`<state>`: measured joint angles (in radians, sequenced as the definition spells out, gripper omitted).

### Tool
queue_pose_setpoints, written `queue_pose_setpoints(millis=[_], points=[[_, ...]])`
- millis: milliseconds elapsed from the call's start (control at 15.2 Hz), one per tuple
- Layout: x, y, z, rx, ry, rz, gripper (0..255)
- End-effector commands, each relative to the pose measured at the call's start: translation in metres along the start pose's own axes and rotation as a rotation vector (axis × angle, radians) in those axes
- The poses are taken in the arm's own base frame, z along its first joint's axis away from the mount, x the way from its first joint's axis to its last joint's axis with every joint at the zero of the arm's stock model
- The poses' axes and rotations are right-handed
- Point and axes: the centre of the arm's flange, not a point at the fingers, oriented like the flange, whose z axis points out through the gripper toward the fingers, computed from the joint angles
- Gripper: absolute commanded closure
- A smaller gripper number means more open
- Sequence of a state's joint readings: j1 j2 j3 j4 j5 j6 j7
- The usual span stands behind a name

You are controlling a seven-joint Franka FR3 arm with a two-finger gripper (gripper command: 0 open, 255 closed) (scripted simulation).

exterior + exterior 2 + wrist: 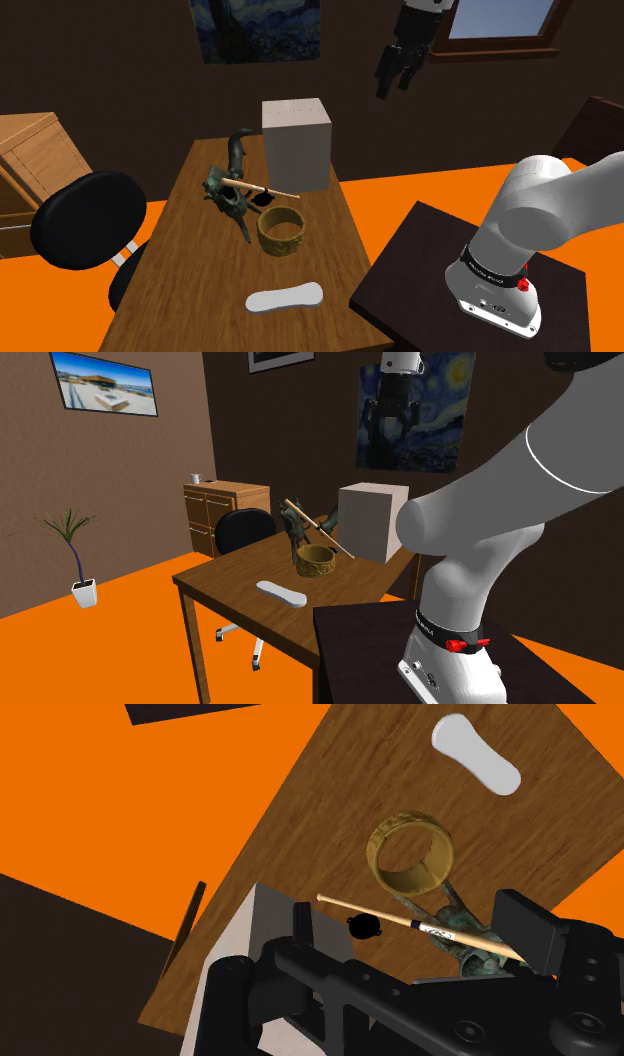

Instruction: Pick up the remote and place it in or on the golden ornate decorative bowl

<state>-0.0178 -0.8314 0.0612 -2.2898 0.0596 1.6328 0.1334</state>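
The arm rises from its stand at the shoulder view's lower right, bends out past the right edge of that view, and brings the hand back down far above the table. The gripper hangs high in the air, pointing downward, over the table's far end, where a grey box stands. In the wrist view the box's top lies just under the hand, and the two black fingers stand well apart with nothing between them but the scene below.

The remote is pale grey and lies flat on the wood at the near end of the table, well apart from the gripper. It is a slim, rounded bar. Its long axis runs across the table's width, from the shoulder view's left to its right, with the right end tipped slightly toward the far side. Its left end looks a little broader than its right.

The bowl, a golden-brown ring with a carved wall, sits upright near the middle of the table, just beyond the remote and not touching it. Beyond the bowl, toward the shoulder view's left, stands a dark green figurine with a thin pale stick across it.
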Motion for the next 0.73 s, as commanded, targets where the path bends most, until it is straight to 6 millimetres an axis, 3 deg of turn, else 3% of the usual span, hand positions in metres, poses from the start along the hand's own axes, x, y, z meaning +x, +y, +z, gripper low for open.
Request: queue_pose_setpoints(millis=[0, 660], points=[[0.0, 0.0, 0.0, 0.0, 0.0, 0.0, 0], [0.029, -0.068, 0.11, 0.004, -0.039, -0.202, 0]])
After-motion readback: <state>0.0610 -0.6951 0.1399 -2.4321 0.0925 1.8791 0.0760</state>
